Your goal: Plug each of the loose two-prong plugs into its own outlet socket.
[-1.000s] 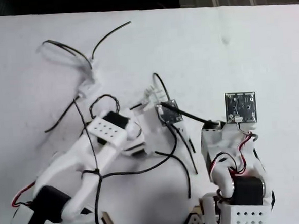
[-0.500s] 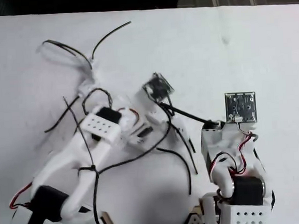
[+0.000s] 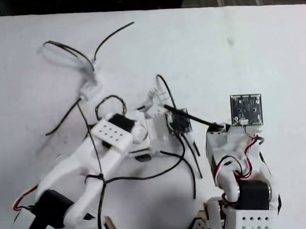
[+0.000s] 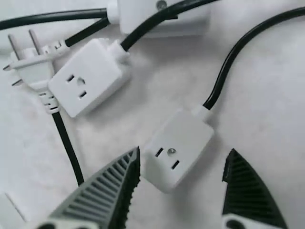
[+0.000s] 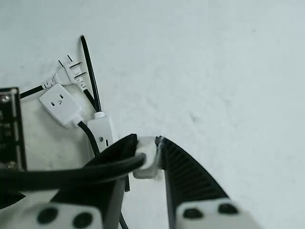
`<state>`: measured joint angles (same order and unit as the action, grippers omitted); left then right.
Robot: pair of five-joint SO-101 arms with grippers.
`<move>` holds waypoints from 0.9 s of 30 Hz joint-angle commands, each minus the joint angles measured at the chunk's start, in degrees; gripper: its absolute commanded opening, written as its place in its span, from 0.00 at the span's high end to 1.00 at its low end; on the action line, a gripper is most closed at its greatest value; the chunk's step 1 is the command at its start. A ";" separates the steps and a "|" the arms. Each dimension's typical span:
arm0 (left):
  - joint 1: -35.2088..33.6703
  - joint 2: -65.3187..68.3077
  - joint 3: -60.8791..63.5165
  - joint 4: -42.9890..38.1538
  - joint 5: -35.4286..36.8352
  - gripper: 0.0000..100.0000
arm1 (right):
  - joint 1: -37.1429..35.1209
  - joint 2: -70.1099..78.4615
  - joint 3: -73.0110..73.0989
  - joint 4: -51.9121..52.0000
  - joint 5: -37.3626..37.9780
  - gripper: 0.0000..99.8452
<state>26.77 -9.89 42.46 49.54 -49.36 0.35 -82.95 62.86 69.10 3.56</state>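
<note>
Item: white table (image 3: 242, 46), matt and faintly mottled. Outlet sockets, three: white moulded plastic blocks, squarish with rounded corners, smooth, each with two slots and one round hole in its face and each on a round black cord. The first outlet socket (image 4: 178, 143) lies flat, face up, between the fingers of the left gripper (image 4: 185, 152). The second outlet socket (image 4: 88, 76) lies near it, apart from it, also face up. Two-prong plugs (image 4: 29, 67), two: white moulded bodies, each with a ribbed strain relief and two bare metal prongs, lying loose against a corner of the second socket, prongs pointing away from it and in no socket. Left gripper fingers (image 4: 112, 188), two: wedge-shaped, one grey with a ribbed inner face, one dark; jaws spread wide to either side of the first socket, with a clear gap at the dark finger. Right gripper (image 5: 147, 139): two dark ribbed fingers closed tight on a white cord end (image 5: 147, 160), small and blocky, its black cord trailing off to one side; its prongs cannot be seen. Third outlet socket, white and oblong, on a cord close by the second socket. Black cords (image 4: 238, 52), several, thin, glossy and looping.
</note>
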 commanded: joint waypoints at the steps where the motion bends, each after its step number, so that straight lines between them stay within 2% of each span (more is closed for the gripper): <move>1: -0.04 -0.13 1.76 -6.86 -0.62 0.71 | 0.13 -0.22 -0.35 -0.57 0.09 0.98; 5: 0.04 3.65 0.70 -7.82 -0.53 0.72 | 0.13 -0.22 -0.35 -0.57 0.09 0.98; 9: -0.04 9.54 -6.33 -0.18 -0.53 0.73 | 0.13 -0.22 -0.35 -0.57 0.09 0.98; 16: 0.57 15.08 -13.89 7.74 -0.62 0.96 | 0.13 -0.22 -0.35 -0.48 0.09 0.98; 19: 1.10 14.99 -17.23 13.80 -0.18 0.98 | 0.13 -0.22 -0.35 -0.48 0.09 0.98; 27: 0.31 15.08 -35.34 39.82 17.49 0.98 | 0.13 -0.22 -0.35 -0.48 0.09 0.98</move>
<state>27.47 5.32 14.77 80.92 -38.81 0.35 -82.95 62.86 69.10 3.56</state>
